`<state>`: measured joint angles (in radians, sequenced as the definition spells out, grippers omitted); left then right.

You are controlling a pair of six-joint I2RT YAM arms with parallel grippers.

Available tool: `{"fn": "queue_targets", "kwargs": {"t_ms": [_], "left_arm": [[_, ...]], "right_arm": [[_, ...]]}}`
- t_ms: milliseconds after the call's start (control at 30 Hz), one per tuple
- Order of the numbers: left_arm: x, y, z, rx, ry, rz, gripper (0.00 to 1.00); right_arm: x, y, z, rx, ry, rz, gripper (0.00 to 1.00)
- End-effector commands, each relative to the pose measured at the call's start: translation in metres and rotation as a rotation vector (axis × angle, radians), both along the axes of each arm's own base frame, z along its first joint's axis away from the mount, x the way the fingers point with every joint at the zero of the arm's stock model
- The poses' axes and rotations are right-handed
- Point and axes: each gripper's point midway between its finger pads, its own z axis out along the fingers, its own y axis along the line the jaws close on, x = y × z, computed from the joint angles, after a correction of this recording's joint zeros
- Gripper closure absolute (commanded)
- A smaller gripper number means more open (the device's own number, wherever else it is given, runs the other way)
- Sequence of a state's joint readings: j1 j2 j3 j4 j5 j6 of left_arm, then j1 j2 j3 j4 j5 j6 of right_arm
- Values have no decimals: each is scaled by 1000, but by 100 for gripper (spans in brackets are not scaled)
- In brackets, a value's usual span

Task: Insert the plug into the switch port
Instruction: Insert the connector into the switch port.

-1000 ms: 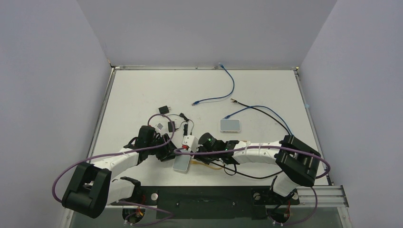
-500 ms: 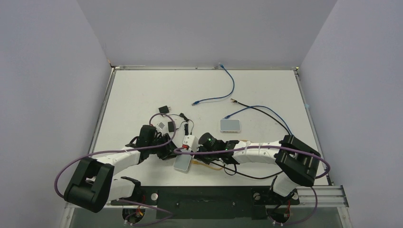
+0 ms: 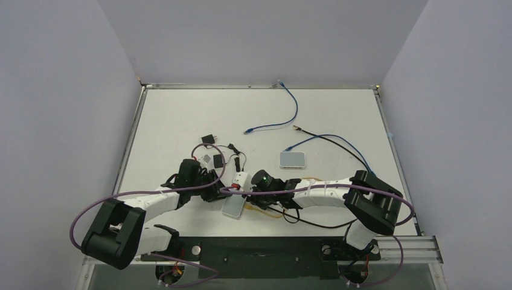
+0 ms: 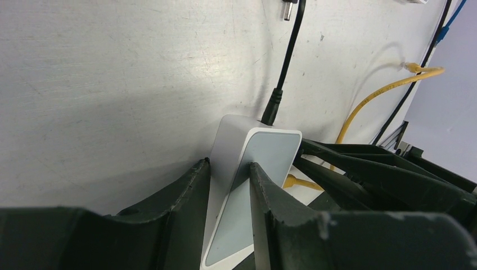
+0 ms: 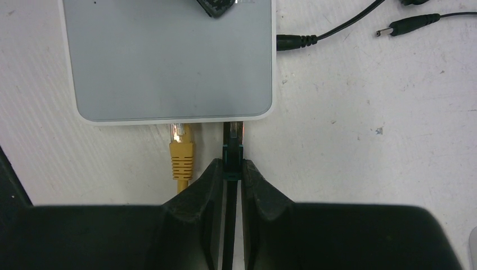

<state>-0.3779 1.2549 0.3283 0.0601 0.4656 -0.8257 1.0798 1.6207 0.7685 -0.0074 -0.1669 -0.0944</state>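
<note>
**Top external view.** The switch box [image 3: 232,207] lies flat on the table [image 3: 181,115], close to the 6 o'clock edge and between the two arms. It is met by the left jaws from 9 o'clock and by the right jaws from 3 o'clock. The plug is not resolved in this view.

**Left wrist view.** The switch box [image 4: 264,163] is straddled by the left jaws. One finger [image 4: 191,197] is set against its white side and the other against its grey face, so the box is judged to be clamped and braced. A black barrel connector [image 4: 273,107] is seated in the far edge at 12 o'clock.

**Right wrist view.** The right jaws are clamped on the black plug [image 5: 232,151], whose long axis runs from 6 to 12 o'clock. The switch port [image 5: 235,121] lies directly ahead at 12 o'clock, in the near edge of the box. The edge is met by the plug's nose, but whether it is fully seated cannot be determined. The neighbouring port, toward 9 o'clock, is occupied by a yellow plug [image 5: 181,154].

A straight push toward 12 o'clock is judged to be required, with no sideways correction.
</note>
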Motion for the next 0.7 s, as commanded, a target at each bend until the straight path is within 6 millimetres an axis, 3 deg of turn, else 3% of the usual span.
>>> {"fn": "queue_targets", "kwargs": {"t_ms": [0, 667], "left_arm": [[-28, -9, -13, -8, 63, -75, 74], [-52, -26, -25, -29, 99, -121, 79]], "right_arm": [[23, 60, 59, 285, -115, 8, 100], [41, 81, 87, 422, -180, 6, 100]]}}
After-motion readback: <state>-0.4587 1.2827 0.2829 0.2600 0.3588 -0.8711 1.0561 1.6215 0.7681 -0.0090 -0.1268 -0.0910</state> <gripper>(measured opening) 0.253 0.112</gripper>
